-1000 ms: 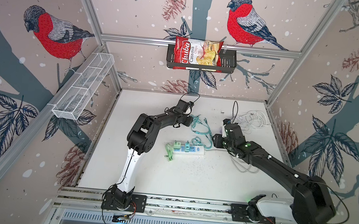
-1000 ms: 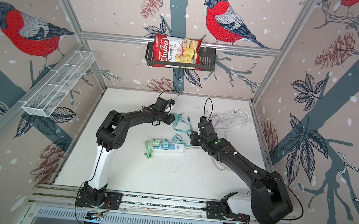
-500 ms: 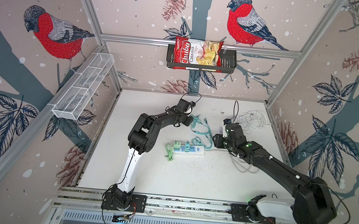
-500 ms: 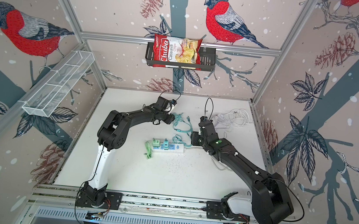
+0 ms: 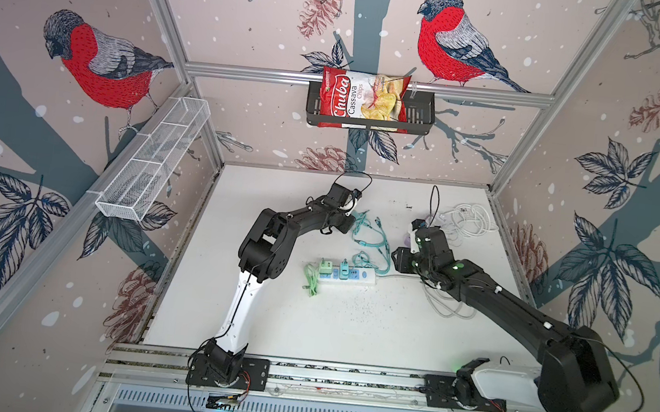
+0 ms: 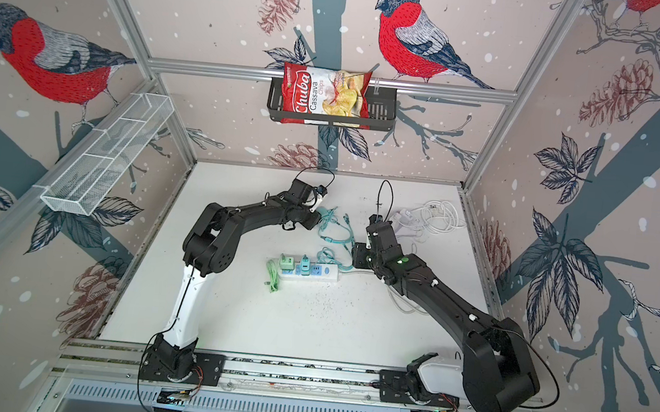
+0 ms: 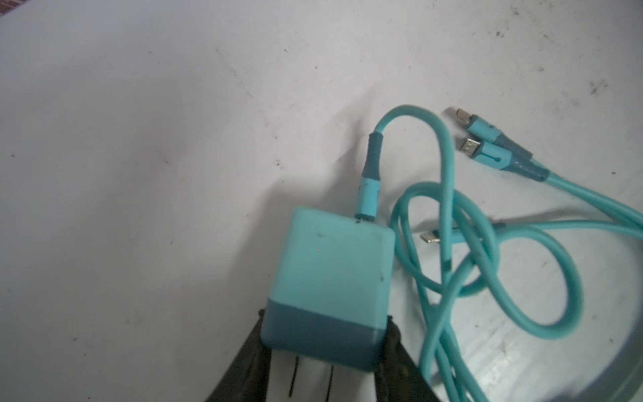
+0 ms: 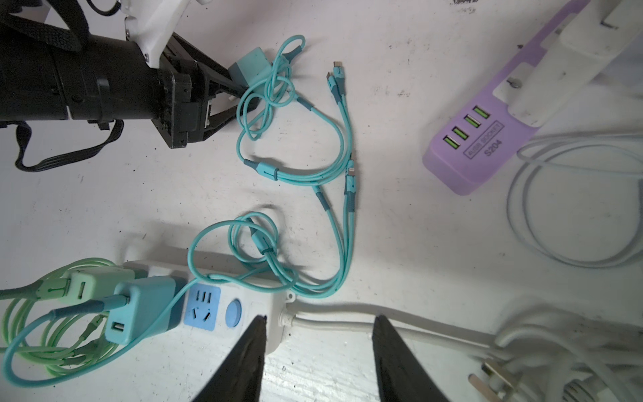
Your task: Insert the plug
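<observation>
A teal plug [image 7: 330,278] with two prongs lies on the white table, its teal cable [image 7: 522,278] looped beside it. My left gripper [image 7: 377,318] is closing on the plug's dark base, one finger on each side. In both top views this gripper [image 5: 354,218] is at the back centre. The white power strip [image 8: 257,296] has one free blue socket [image 8: 202,305], next to a green charger [image 8: 94,282] and a teal charger [image 8: 146,306] plugged in. My right gripper [image 8: 320,318] stands open above the strip's cord end, holding nothing.
A purple USB socket block [image 8: 487,139] and coiled white cables [image 5: 469,219] lie at the back right. A loose white plug [image 8: 487,379] rests near the right arm. A chip bag [image 5: 362,99] sits in the back wall basket; a wire basket [image 5: 158,155] hangs on the left.
My left gripper's jaws are closing on the teal plug after edging slightly toward the back right. The right arm has stayed where it was.
</observation>
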Action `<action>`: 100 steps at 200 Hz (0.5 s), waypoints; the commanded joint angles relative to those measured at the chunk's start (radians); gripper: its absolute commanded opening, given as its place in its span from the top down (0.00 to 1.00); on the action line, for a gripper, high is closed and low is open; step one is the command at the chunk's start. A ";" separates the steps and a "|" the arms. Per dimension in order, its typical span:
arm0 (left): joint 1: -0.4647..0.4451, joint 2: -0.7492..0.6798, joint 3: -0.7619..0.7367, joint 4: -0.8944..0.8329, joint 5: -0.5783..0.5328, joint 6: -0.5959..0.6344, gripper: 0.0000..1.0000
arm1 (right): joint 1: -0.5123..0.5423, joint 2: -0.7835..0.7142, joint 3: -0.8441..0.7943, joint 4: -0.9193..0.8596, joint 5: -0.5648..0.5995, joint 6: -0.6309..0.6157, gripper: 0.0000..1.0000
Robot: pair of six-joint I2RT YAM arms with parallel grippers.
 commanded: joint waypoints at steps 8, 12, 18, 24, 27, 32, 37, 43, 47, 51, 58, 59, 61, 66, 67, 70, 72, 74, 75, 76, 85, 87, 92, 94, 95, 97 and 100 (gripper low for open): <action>-0.003 0.010 0.005 -0.022 0.014 0.009 0.66 | -0.004 -0.018 0.009 -0.001 -0.005 -0.013 0.48; -0.003 0.009 0.004 -0.021 0.016 0.007 0.67 | -0.005 -0.021 0.010 -0.004 -0.005 -0.015 0.48; -0.003 0.008 0.002 -0.018 0.020 0.005 0.69 | -0.007 -0.028 0.011 -0.010 -0.005 -0.016 0.48; -0.005 0.006 -0.003 -0.012 0.024 0.003 0.71 | -0.009 -0.036 0.013 -0.017 -0.003 -0.018 0.48; -0.004 0.004 -0.005 -0.006 0.025 0.001 0.71 | -0.010 -0.040 0.011 -0.020 -0.002 -0.017 0.47; -0.004 -0.002 -0.015 0.006 0.025 -0.005 0.72 | -0.012 -0.048 0.010 -0.024 -0.001 -0.019 0.47; -0.006 -0.006 -0.024 0.022 0.026 -0.010 0.72 | -0.015 -0.048 0.008 -0.028 0.000 -0.022 0.47; -0.007 -0.012 -0.032 0.035 0.031 -0.012 0.71 | -0.017 -0.068 0.006 -0.033 -0.001 -0.023 0.47; -0.006 -0.015 -0.037 0.040 0.033 -0.013 0.70 | -0.020 -0.078 0.004 -0.035 0.001 -0.023 0.47; -0.007 -0.016 -0.039 0.043 0.029 -0.015 0.68 | -0.020 -0.082 0.002 -0.038 0.001 -0.023 0.47; -0.007 -0.016 -0.038 0.044 0.028 -0.017 0.66 | -0.025 -0.091 -0.001 -0.042 0.001 -0.024 0.47; -0.007 -0.016 -0.037 0.044 0.028 -0.017 0.66 | -0.026 -0.092 -0.002 -0.042 0.001 -0.024 0.47; -0.008 -0.016 -0.037 0.044 0.028 -0.017 0.65 | -0.027 -0.092 -0.003 -0.042 0.001 -0.025 0.47; -0.007 -0.013 -0.034 0.045 0.028 -0.017 0.62 | -0.028 -0.096 -0.006 -0.043 0.001 -0.025 0.47; -0.008 -0.014 -0.034 0.045 0.027 -0.017 0.61 | -0.029 -0.098 -0.007 -0.043 0.001 -0.025 0.47; -0.008 -0.014 -0.033 0.048 0.027 -0.017 0.60 | -0.030 -0.099 -0.008 -0.045 0.000 -0.026 0.47; -0.007 -0.013 -0.033 0.051 0.025 -0.017 0.59 | -0.031 -0.101 -0.008 -0.045 0.000 -0.027 0.47; -0.008 -0.014 -0.033 0.053 0.025 -0.017 0.59 | -0.032 -0.102 -0.008 -0.045 0.000 -0.027 0.47; -0.008 -0.014 -0.033 0.054 0.025 -0.017 0.59 | -0.033 -0.104 -0.008 -0.045 -0.001 -0.028 0.47; -0.008 -0.014 -0.033 0.055 0.025 -0.018 0.58 | -0.032 -0.103 -0.009 -0.046 -0.002 -0.028 0.47; -0.007 -0.013 -0.032 0.065 0.020 -0.018 0.57 | -0.035 -0.106 -0.014 -0.045 -0.003 -0.028 0.47; -0.007 -0.013 -0.031 0.066 0.018 -0.020 0.57 | -0.036 -0.106 -0.014 -0.045 -0.002 -0.028 0.47; -0.007 -0.011 -0.027 0.064 0.017 -0.021 0.56 | -0.039 -0.106 -0.017 -0.044 -0.005 -0.027 0.47; -0.008 -0.010 -0.024 0.064 0.017 -0.022 0.56 | -0.038 -0.106 -0.018 -0.044 -0.005 -0.028 0.47; -0.007 -0.010 -0.023 0.062 0.017 -0.022 0.56 | -0.039 -0.107 -0.018 -0.044 -0.005 -0.027 0.47; -0.007 -0.008 -0.020 0.062 0.019 -0.023 0.56 | -0.038 -0.107 -0.019 -0.044 -0.006 -0.027 0.47; -0.009 -0.007 -0.016 0.061 0.021 -0.024 0.56 | -0.040 -0.106 -0.019 -0.044 -0.006 -0.028 0.47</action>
